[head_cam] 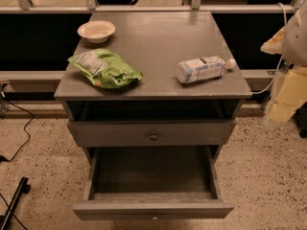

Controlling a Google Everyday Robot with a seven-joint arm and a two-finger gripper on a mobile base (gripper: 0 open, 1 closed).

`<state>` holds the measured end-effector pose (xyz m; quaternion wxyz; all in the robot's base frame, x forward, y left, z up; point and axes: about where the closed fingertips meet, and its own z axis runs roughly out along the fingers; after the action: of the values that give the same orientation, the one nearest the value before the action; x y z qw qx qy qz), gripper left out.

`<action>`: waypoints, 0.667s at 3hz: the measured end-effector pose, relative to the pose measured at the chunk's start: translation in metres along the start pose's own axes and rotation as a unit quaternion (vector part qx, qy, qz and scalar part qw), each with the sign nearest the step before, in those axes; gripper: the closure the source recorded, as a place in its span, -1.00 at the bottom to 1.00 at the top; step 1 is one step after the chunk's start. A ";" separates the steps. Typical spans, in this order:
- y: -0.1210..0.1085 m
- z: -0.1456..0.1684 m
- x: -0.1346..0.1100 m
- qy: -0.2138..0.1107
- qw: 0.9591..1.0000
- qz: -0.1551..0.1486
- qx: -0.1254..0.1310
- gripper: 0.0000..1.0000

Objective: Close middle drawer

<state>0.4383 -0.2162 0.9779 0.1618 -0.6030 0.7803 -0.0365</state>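
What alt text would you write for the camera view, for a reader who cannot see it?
The middle drawer of a grey cabinet is pulled far out and empty. On top sit a white bowl, a green snack bag and a water bottle on its side; the gripper hangs at the right edge.

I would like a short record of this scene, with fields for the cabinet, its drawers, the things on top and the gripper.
furniture: grey cabinet
target: middle drawer, pulled far out, nothing visible inside
above it: upper drawer, front a little out
back left on top: bowl
front left on top: green bag
right on top: bottle, lying on its side
arm: gripper at the right edge, beside the cabinet, touching no drawer
task state: not yet done
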 end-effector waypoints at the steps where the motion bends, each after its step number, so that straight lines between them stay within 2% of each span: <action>1: 0.001 0.003 0.000 -0.002 1.000 0.000 0.000 -1.00; 2: 0.016 0.041 -0.001 -0.024 1.000 0.001 0.001 -1.00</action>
<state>0.4360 -0.2056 0.9353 0.1810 -0.6025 0.7770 -0.0224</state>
